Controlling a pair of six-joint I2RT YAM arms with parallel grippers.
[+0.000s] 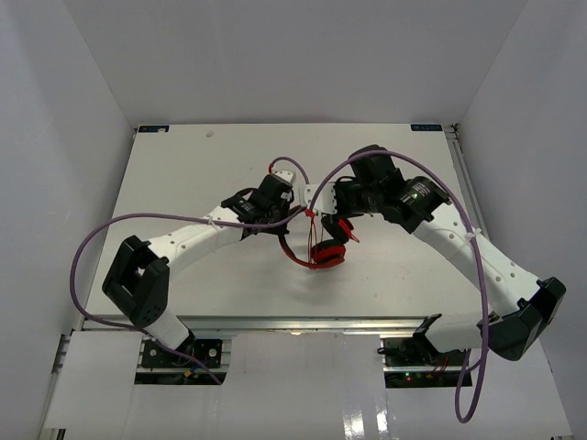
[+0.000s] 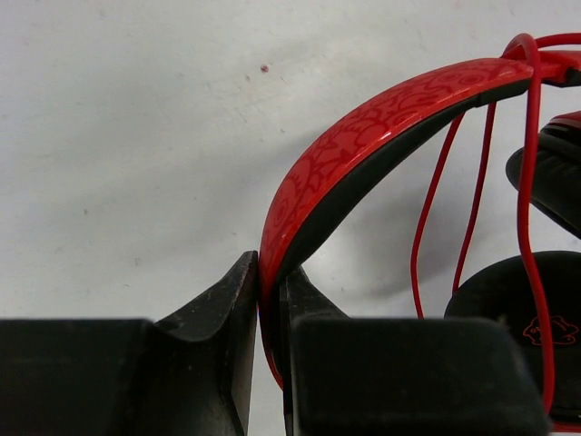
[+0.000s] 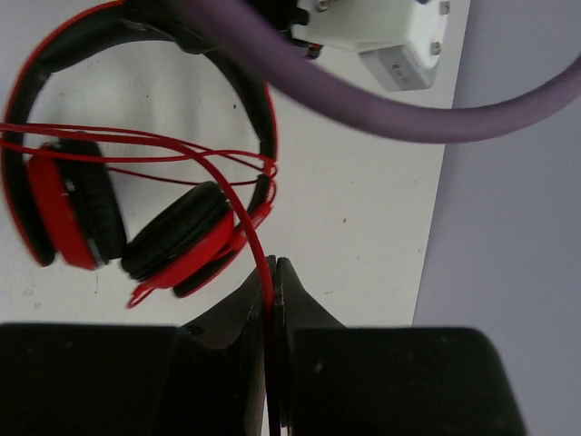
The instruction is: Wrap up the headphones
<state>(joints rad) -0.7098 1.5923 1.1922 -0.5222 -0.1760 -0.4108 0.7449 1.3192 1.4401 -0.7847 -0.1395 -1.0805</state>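
The red headphones [image 1: 323,254] hang above the middle of the white table. My left gripper [image 2: 270,272] is shut on their red and black headband [image 2: 363,145]. My right gripper [image 3: 273,271] is shut on the thin red cord [image 3: 238,213]. The cord runs from those jaws up across both earcups [image 3: 177,241] in a few turns. In the top view the left gripper [image 1: 292,220] and right gripper [image 1: 316,213] sit close together just above the headphones. In the left wrist view cord strands [image 2: 525,182] hang beside a black ear pad [image 2: 517,300].
A thick purple cable [image 3: 381,109] from the arm crosses the top of the right wrist view, close over the headphones. Purple cables also loop over both arms in the top view [image 1: 101,238]. White walls enclose the table [image 1: 202,174] on three sides.
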